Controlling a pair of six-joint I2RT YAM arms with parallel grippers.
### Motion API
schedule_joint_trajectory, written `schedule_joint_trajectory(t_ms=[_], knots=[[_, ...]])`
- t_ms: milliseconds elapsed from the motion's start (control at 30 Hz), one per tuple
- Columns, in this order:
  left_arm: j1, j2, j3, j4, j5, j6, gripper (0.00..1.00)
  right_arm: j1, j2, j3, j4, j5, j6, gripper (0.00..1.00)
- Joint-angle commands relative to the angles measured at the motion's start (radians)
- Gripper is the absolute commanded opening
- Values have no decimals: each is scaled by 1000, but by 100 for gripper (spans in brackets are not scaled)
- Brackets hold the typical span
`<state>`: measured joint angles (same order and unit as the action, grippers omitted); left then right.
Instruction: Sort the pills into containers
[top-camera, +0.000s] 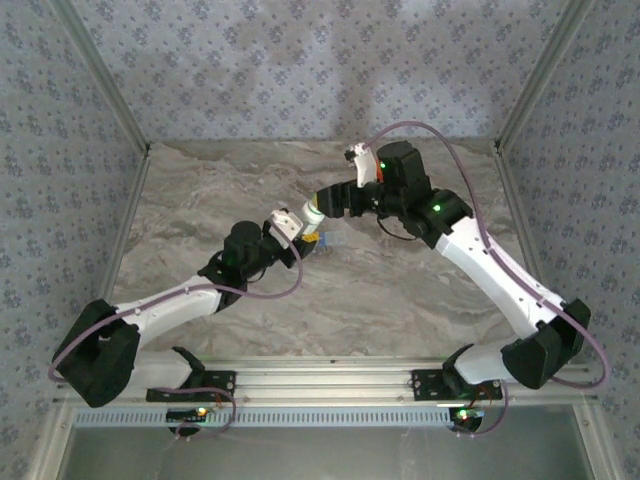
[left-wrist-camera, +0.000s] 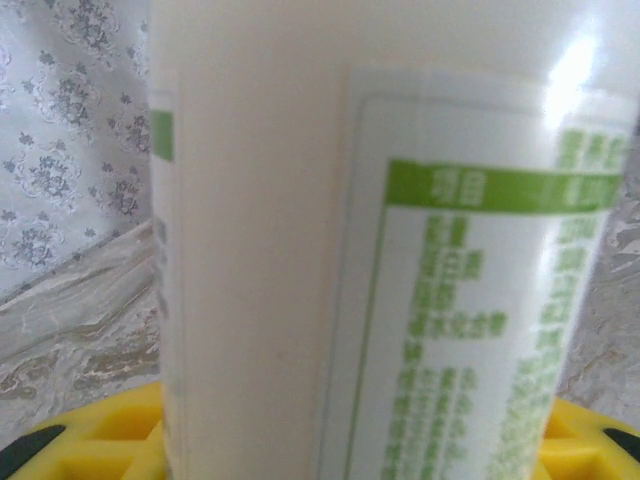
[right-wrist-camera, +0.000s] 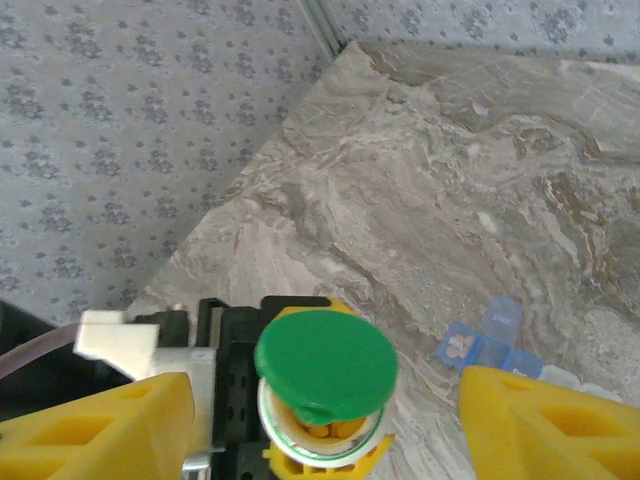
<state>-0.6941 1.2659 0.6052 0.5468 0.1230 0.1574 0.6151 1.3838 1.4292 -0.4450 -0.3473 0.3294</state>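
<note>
My left gripper (top-camera: 303, 229) is shut on a white bottle (left-wrist-camera: 300, 250) with a green-printed label, its yellow fingers (left-wrist-camera: 90, 440) showing at either side of the bottle's base. The bottle's green flip cap (right-wrist-camera: 325, 360) stands hinged open, and yellow pills (right-wrist-camera: 335, 432) show in the mouth below it. My right gripper (right-wrist-camera: 325, 385) is open just above the cap, with its yellow fingers (right-wrist-camera: 100, 430) wide on both sides and not touching it. The blue pill box (right-wrist-camera: 480, 345) lies on the marble table to the right, with pale pills in one open compartment.
The marble table (top-camera: 200, 220) is bounded by wallpapered walls (top-camera: 300, 60) at the back and sides, with metal posts in the corners. An aluminium rail (top-camera: 320, 385) runs along the near edge between the arm bases. A purple cable (top-camera: 470, 190) loops over the right arm.
</note>
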Motion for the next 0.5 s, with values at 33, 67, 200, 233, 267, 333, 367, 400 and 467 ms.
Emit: schedule_joint_trajectory(t_ms=[33, 67, 200, 233, 267, 333, 367, 400, 467], knots=[[-7, -10, -12, 64, -35, 18, 29, -1, 55, -3, 26, -19, 31, 72], [-7, -10, -13, 64, -39, 19, 29, -1, 68, -3, 28, -34, 33, 72], [-6, -10, -13, 61, -48, 25, 29, -2, 125, 4, 24, -85, 43, 73], [-6, -10, -13, 59, -48, 27, 29, -3, 136, 4, 24, -95, 44, 73], [-8, -11, -15, 58, -48, 30, 29, -5, 145, 1, 27, -105, 49, 73], [-10, -13, -15, 55, -49, 36, 29, -8, 161, -4, 37, -125, 60, 72], [-10, -13, -16, 53, -54, 40, 29, -8, 168, -2, 36, -135, 63, 72], [-12, -15, -16, 52, -60, 44, 29, -8, 176, 1, 28, -147, 65, 72], [-11, -15, -18, 50, -73, 51, 29, -6, 188, 5, 14, -160, 59, 72]])
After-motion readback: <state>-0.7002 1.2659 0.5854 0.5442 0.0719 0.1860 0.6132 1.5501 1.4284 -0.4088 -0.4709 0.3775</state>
